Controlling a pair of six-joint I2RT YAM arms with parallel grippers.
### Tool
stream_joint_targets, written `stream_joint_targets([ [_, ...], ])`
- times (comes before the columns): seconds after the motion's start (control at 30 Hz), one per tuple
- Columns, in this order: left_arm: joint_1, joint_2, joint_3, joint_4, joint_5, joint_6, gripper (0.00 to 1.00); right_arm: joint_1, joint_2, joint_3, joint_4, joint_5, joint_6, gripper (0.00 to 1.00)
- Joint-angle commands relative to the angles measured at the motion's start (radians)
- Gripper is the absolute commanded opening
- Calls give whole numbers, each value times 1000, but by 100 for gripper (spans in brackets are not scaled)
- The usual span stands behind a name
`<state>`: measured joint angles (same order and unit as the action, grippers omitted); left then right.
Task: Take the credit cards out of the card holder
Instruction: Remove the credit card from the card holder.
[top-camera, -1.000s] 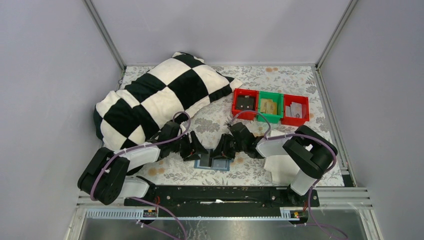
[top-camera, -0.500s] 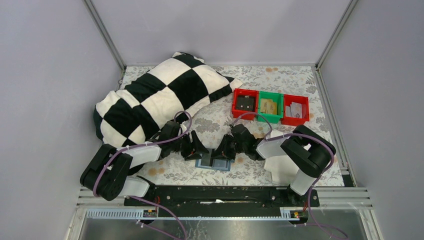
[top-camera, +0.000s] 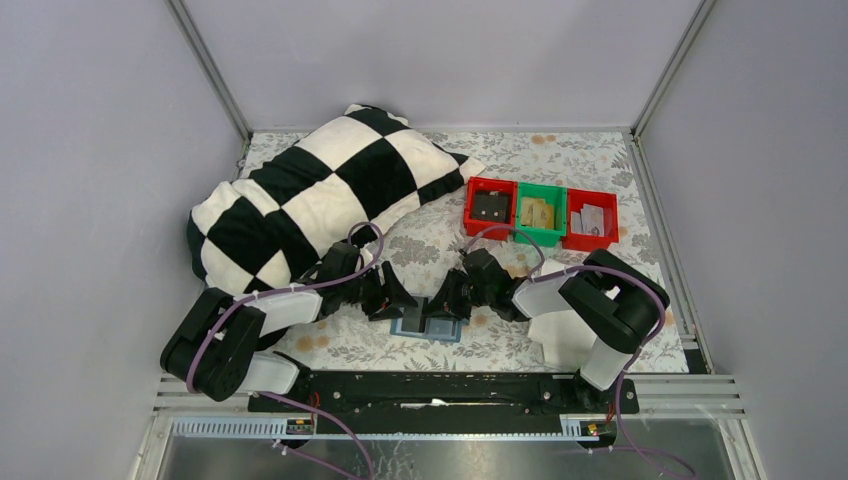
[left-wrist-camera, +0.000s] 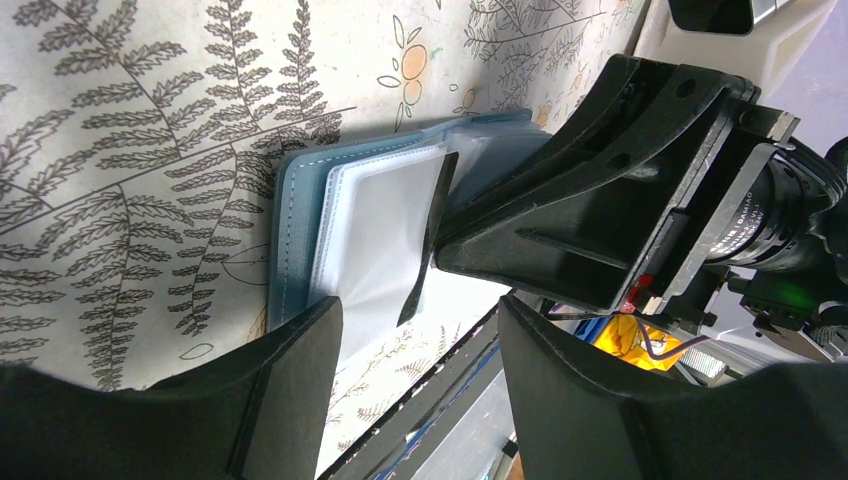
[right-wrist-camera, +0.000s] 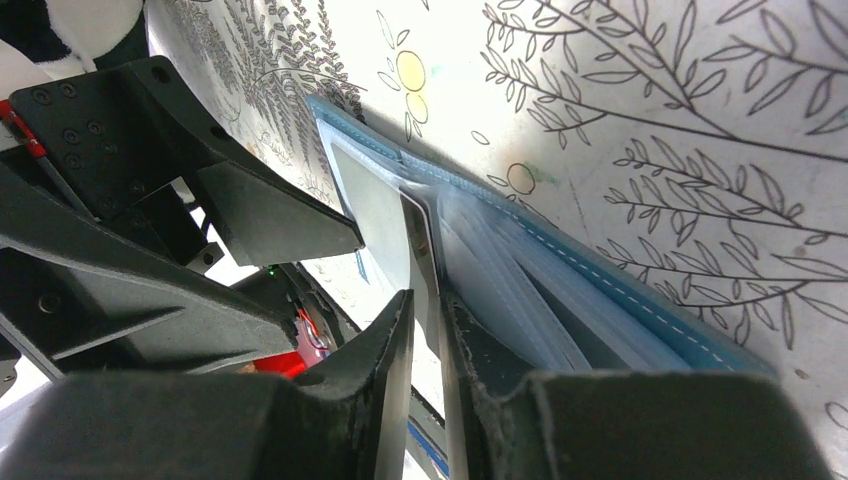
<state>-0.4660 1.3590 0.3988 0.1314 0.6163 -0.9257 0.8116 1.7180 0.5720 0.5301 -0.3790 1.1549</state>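
Note:
The teal-blue card holder (top-camera: 430, 326) lies open on the leaf-patterned cloth between my two grippers. In the left wrist view its pale inner panel (left-wrist-camera: 375, 225) faces up inside the blue frame. My right gripper (right-wrist-camera: 428, 298) comes in from the right, its jaws nearly together on the edge of a pale grey credit card (right-wrist-camera: 420, 235) that stands out of a pocket of the card holder (right-wrist-camera: 610, 295). My left gripper (left-wrist-camera: 418, 310) is open at the holder's left side, with one finger (left-wrist-camera: 290, 370) over its near edge. No other cards show.
A black-and-white checked pillow (top-camera: 310, 200) fills the back left. A red bin (top-camera: 490, 208), a green bin (top-camera: 540, 215) and another red bin (top-camera: 590, 222) stand in a row at the back right. A white sheet (top-camera: 562, 342) lies under the right arm. A black rail (top-camera: 440, 390) runs along the near edge.
The right gripper's jaws have narrowed around the card. Both arms have barely moved, and the card holder has stayed in place.

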Motion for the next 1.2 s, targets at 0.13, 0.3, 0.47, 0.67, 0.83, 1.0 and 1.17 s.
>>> stream_joint_targets([
  [0.13,-8,17,-31,-13,-39,27,64,9,4,37,-98,64,-54,33],
  [0.3,-8,12,-32,-19,-39,28,64,14,10,60,-150,103,-86,38],
  [0.47,-8,9,-34,-19,-39,28,64,14,33,41,-53,60,-50,28],
  [0.67,-8,9,-33,-19,-41,28,64,15,15,-9,82,17,-29,9],
  [0.83,-8,1,-33,-21,-44,27,64,15,-31,-38,130,11,-20,0],
  [1.0,-8,-21,-25,-45,-49,32,64,15,-108,-65,130,35,-38,0],
  [1.17,-8,-47,-12,-73,-53,36,64,14,-155,-74,120,37,-55,0],
])
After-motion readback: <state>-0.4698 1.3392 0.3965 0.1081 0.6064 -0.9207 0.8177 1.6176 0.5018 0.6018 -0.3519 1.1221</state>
